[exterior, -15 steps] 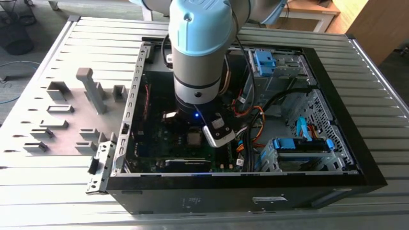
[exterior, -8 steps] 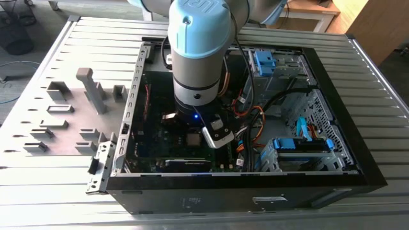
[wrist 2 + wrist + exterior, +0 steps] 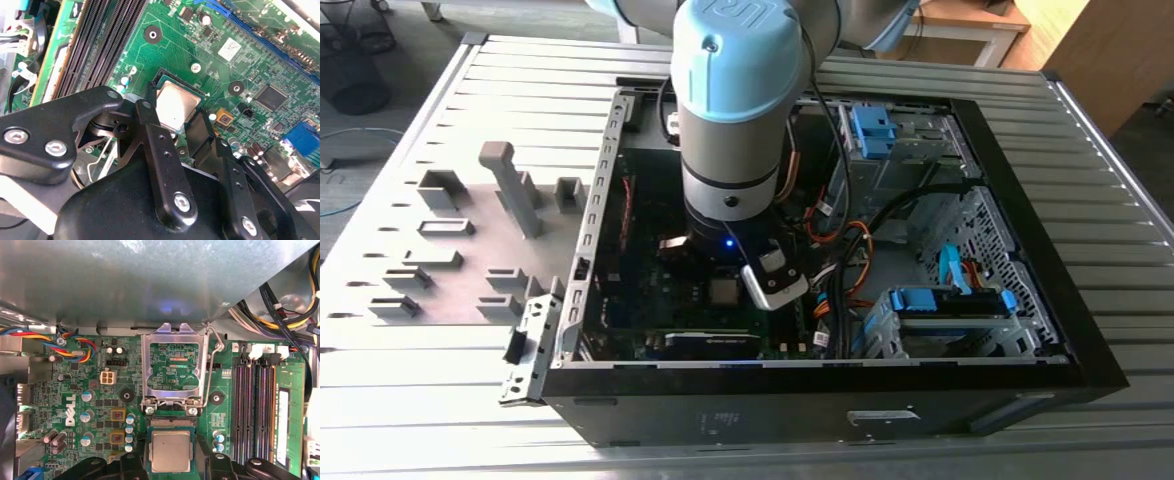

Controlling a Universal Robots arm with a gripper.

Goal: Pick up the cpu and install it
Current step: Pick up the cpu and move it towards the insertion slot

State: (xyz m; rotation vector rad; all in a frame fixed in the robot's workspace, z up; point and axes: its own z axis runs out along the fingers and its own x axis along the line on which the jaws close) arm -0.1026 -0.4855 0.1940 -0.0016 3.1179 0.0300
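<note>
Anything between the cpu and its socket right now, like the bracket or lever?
Nothing visible. The bracket is swung open, away from the socket, with the lever raised beside it. The cpu is held just above the socket frame, the gripper directly over it; it is not yet seated.

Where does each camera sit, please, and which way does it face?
Exterior view: off the arm, above, looking down into the open computer case; the arm reaches inside.
First wrist view: on the arm, facing the motherboard squarely, with the raised socket bracket; the gripper is at the cpu.
Second wrist view: on the arm, looking obliquely past the gripper body at the cpu.
Shared: both wrist views show the cpu, the gripper and the memory slots.
</note>
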